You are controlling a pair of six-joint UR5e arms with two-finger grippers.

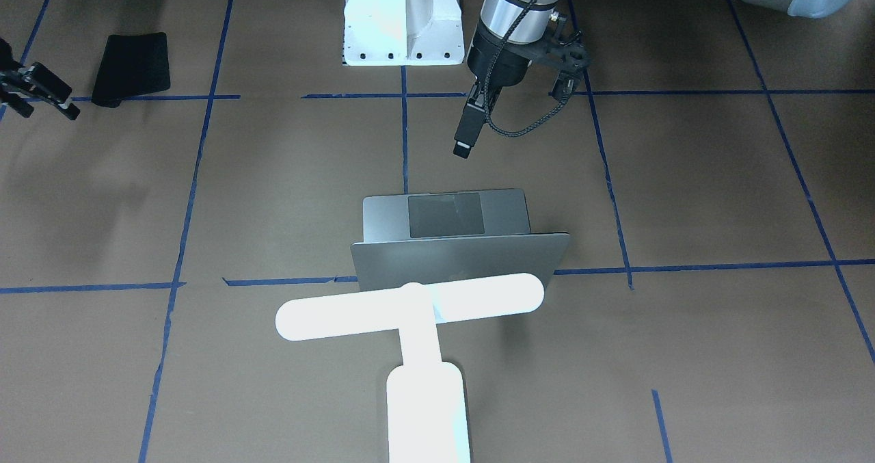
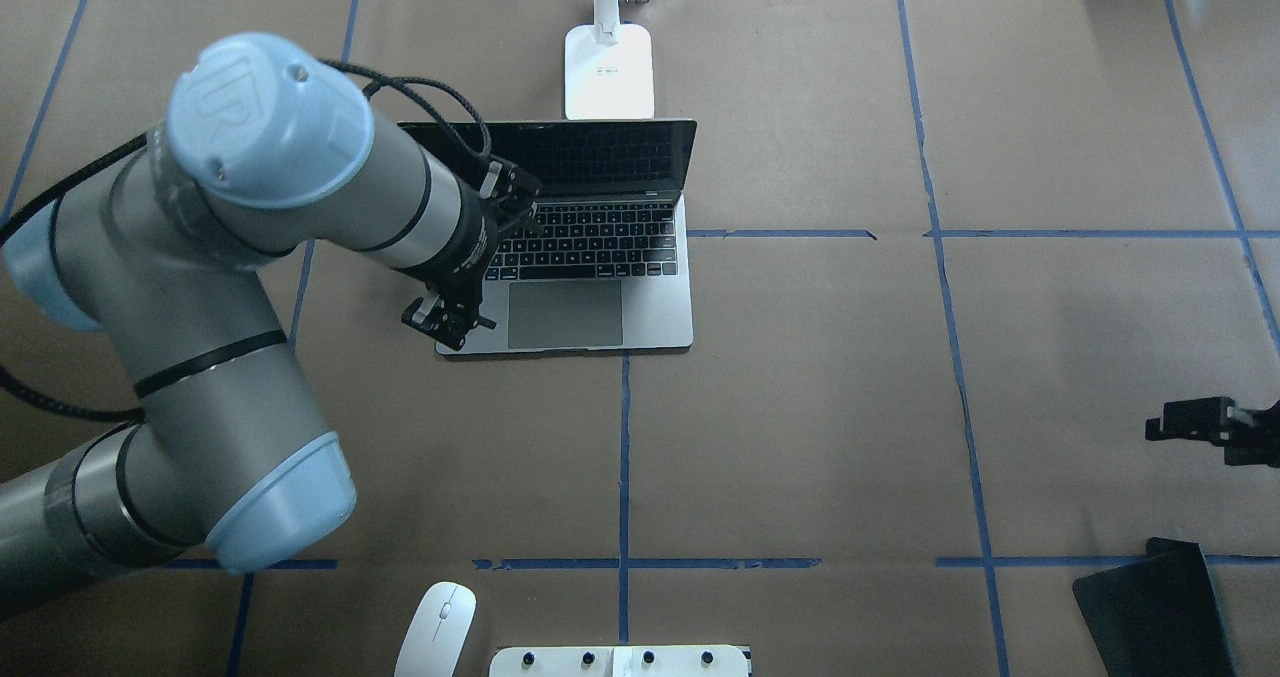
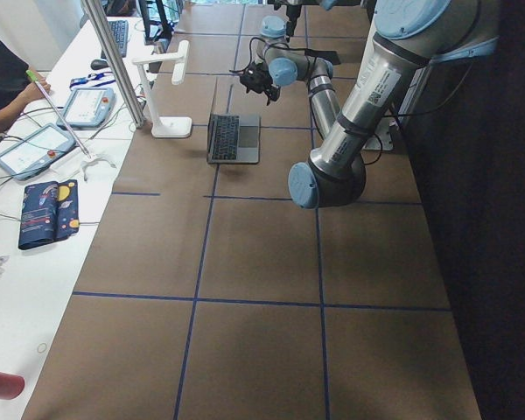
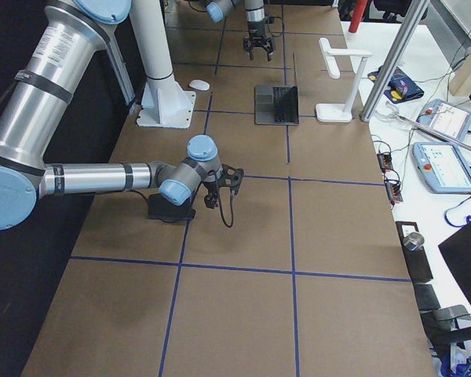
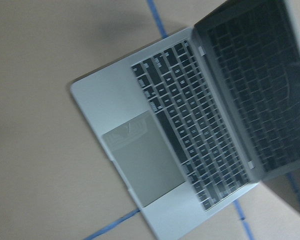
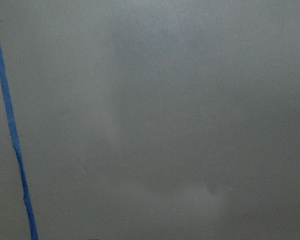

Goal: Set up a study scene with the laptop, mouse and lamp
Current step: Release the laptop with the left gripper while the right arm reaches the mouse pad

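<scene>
- Overhead view: the laptop [image 2: 590, 247] sits open in the upper centre of the frame, dark screen upright, keyboard and trackpad facing the bottom edge.
- The lamp [image 2: 608, 62] stands just beyond the screen, its white base near the laptop's back edge; its bar is cut off by the top of the frame.
- The left gripper [image 2: 447, 319] hangs over the laptop's lower left corner. Its fingers are wide apart and hold nothing.
- The mouse [image 2: 436, 629] lies at the bottom edge, left of centre, well apart from the laptop and beside the white bolted pedestal [image 2: 620, 661].
- The right gripper [image 2: 1195, 424] enters at the right edge, low over bare table; whether it is wide or narrow cannot be told. A black mat [image 2: 1150, 607] lies in the lower right corner.
- Front-facing view: the mouse is out of sight here, but the lamp's whole T shape shows, its bar crossing in front of the laptop lid.
- Left wrist view: a blurred, tilted close view of the keyboard, trackpad and dark screen.
- Right wrist view: only brown surface and a blue tape line at the left.
- The table [image 2: 800, 407] is covered in brown paper, divided into squares by blue tape.
- Exterior left view: a white side bench at the left holds tablets, cables and a patterned pouch; a person's arm shows at the upper left.
</scene>
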